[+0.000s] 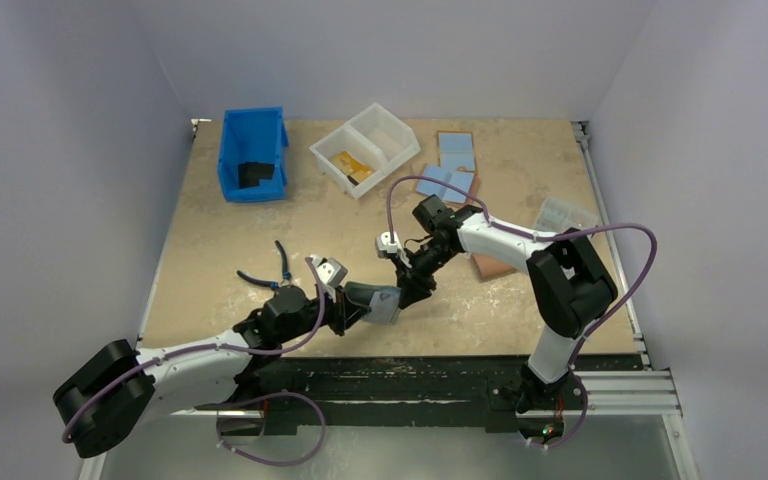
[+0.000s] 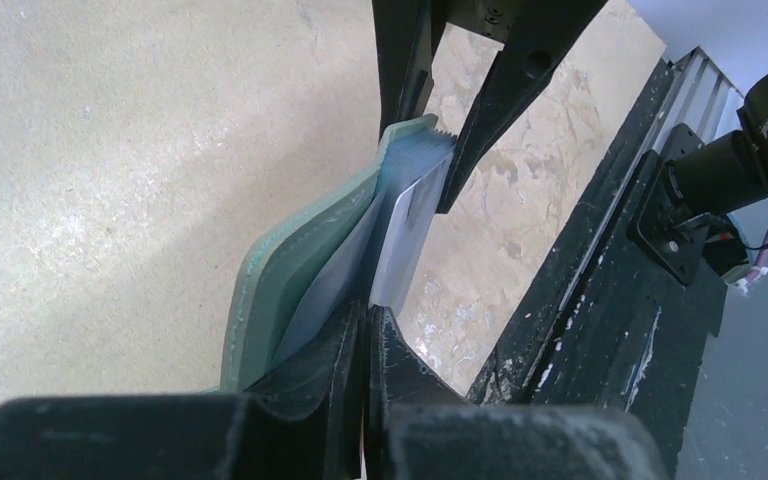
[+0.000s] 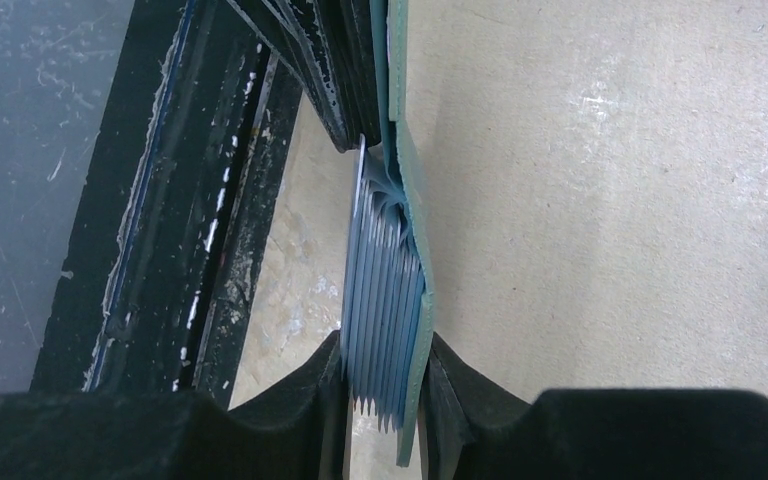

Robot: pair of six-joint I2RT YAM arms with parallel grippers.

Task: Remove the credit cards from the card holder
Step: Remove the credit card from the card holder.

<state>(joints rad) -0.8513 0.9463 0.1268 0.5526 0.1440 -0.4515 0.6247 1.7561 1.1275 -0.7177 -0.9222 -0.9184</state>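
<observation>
The teal card holder (image 1: 378, 302) hangs above the table near its front edge, stretched between both grippers. My left gripper (image 2: 370, 312) is shut tight on a thin pale sheet at one end of the card holder (image 2: 270, 285). My right gripper (image 3: 385, 352) is shut on the other end, clamping the teal cover (image 3: 410, 200) and the fanned clear sleeves (image 3: 380, 300). I cannot tell any credit card from the sleeves inside. A tan-orange credit card (image 1: 352, 165) lies in the white bin and a dark flat piece (image 1: 255, 173) in the blue bin.
A blue bin (image 1: 250, 150) and a white two-part bin (image 1: 385, 135) stand at the back. Light-blue-and-brown wallets (image 1: 455, 165) lie at the back right, a salmon-pink wallet (image 1: 490, 266) under the right arm. A black rail (image 1: 410, 375) runs along the near edge.
</observation>
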